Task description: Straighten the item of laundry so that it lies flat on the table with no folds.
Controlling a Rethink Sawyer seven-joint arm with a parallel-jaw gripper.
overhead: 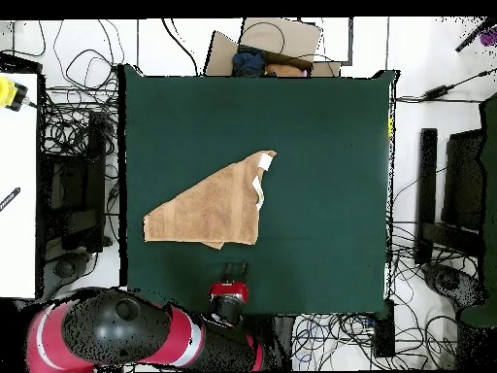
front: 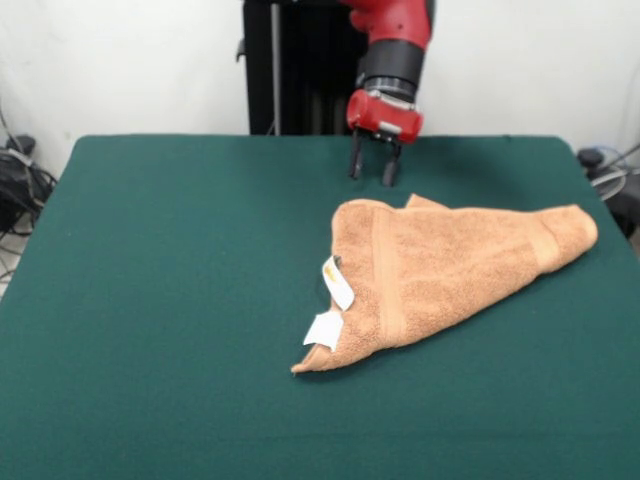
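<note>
While the towel [front: 440, 270] lies folded into a rough triangle on the green worktop [front: 170, 300], the claw [front: 373, 166] hangs just beyond it, almost fully open and empty.

A plain white wall [front: 120, 60] rises behind the work area, evenly lit with no hard shadows. Seen from above, the pale floor [overhead: 413, 155] is strewn with tangled black cables [overhead: 73, 92] on both sides. A white desk [overhead: 17, 185] stands along one edge, a yellow object [overhead: 10, 93] at its corner. A cardboard box [overhead: 281, 39] sits at the far end, and dark equipment [overhead: 456, 194] lines the opposite side.
</note>
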